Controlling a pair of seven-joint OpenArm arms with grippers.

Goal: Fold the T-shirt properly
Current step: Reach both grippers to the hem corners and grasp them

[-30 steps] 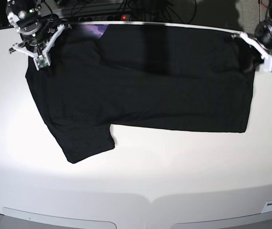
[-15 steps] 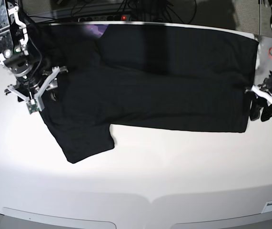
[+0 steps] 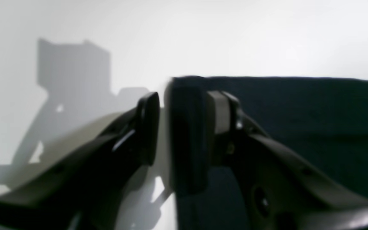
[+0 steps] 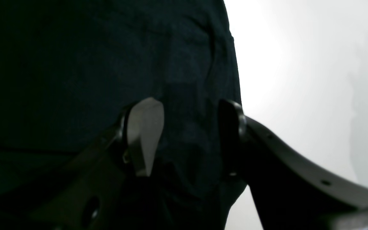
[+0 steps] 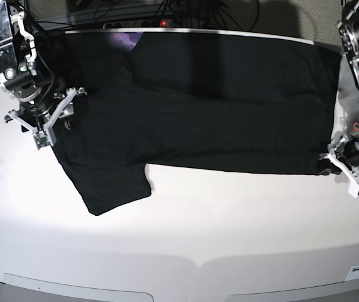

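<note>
The black T-shirt (image 5: 217, 107) lies spread on the white table (image 5: 185, 226), plain side up, with a bit of purple print (image 5: 126, 41) showing at the back edge. One sleeve (image 5: 113, 185) points toward the front left. My left gripper (image 5: 332, 165) is low at the shirt's front right corner. In the left wrist view it (image 3: 163, 127) is narrowly open, one finger on the cloth (image 3: 299, 127), the other on bare table. My right gripper (image 5: 49, 121) is at the shirt's left edge. In the right wrist view it (image 4: 188, 137) is open over the black cloth (image 4: 75, 64).
Cables and a power strip (image 5: 160, 24) lie behind the table's back edge. The table's front edge (image 5: 198, 261) curves across the bottom of the base view. White table surface lies in front of the shirt and beside both grippers.
My left gripper has moved along the shirt's right edge toward the front, down to its front right corner. My right gripper has stayed at the left edge.
</note>
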